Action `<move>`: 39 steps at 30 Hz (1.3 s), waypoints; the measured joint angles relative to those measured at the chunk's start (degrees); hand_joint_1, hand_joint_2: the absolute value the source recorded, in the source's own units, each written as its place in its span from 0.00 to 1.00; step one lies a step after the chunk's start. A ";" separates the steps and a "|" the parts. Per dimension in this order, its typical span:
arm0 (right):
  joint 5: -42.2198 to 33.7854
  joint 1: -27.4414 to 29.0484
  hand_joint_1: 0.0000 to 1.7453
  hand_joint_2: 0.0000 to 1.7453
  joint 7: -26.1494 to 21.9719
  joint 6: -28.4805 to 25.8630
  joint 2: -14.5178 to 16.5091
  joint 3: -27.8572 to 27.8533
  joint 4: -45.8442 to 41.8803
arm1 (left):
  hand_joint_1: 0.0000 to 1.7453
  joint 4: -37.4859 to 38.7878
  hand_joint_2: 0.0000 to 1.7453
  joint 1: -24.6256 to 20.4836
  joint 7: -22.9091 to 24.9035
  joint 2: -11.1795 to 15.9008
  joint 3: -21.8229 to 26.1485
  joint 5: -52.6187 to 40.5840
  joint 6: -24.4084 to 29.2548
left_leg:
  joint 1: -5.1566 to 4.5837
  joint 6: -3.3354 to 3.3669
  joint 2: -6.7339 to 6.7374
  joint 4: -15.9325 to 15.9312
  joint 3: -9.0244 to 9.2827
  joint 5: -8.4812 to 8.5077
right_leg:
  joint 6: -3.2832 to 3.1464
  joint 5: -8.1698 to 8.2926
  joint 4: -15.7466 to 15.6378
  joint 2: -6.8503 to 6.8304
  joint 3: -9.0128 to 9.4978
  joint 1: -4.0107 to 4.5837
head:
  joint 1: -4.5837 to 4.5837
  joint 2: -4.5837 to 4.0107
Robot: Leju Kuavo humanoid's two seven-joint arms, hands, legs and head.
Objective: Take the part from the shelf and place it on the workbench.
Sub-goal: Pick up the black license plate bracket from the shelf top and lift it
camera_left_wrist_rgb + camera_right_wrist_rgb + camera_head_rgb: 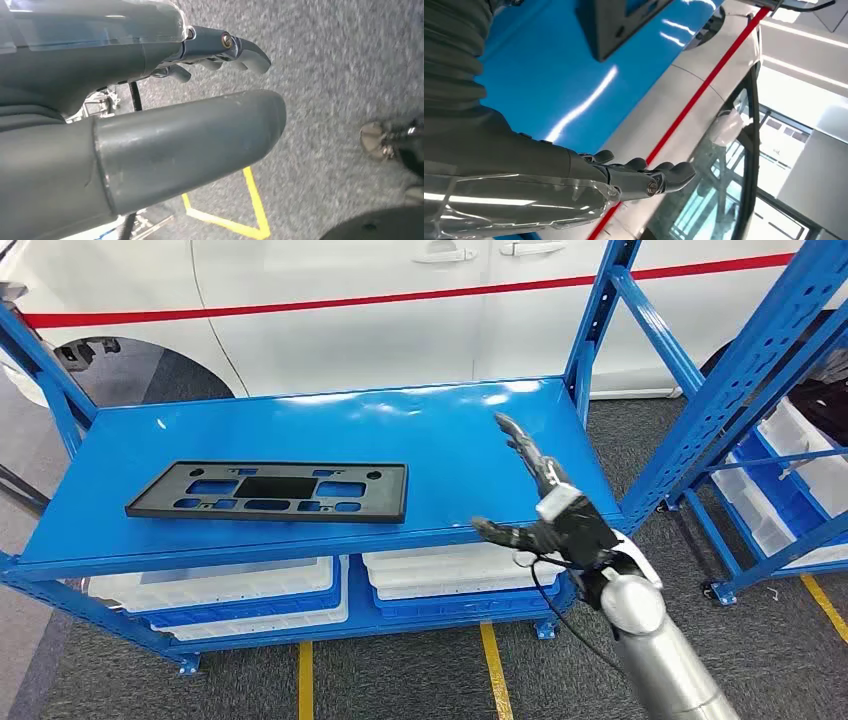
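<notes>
A flat black plastic part [270, 491] with several cut-outs lies on the blue shelf [430, 430], towards its left front. One end of that black part [624, 22] appears in the right wrist view. My right hand [545, 502] is raised over the shelf's right front corner, well to the right of the part, fingers stretched forward and thumb spread, holding nothing. In the right wrist view the right hand [634, 180] is extended and empty. My left hand [220, 50] hangs down over the grey floor, its fingers slightly bent and holding nothing.
White and blue bins [250, 595] sit on the lower shelf level. A second blue rack [770, 440] with bins stands at the right. A white car [380, 310] with a red stripe is parked behind the shelf. Yellow lines [490, 670] mark the grey floor.
</notes>
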 joint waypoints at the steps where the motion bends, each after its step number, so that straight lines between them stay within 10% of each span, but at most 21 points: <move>1: 0.17 -0.96 0.00 1.00 0.43 -0.02 0.00 1.26 -0.12 | 0.00 -0.05 0.00 0.05 0.05 0.00 -0.03 0.00 0.00 | 0.00 -0.01 -0.02 0.00 -0.02 0.02 | 0.00 0.00 0.01 0.00 -0.02 -0.01 | 0.00 0.00; 39: 23.54 -19.91 0.00 1.00 7.74 2.92 9.24 39.73 12.61 | 0.00 4.35 0.00 -0.47 0.91 1.67 -2.96 0.00 3.57 | 0.00 -0.05 -0.08 -0.01 -0.15 0.05 | 0.00 0.00 -0.03 -0.07 -0.06 -0.02 | 0.00 0.00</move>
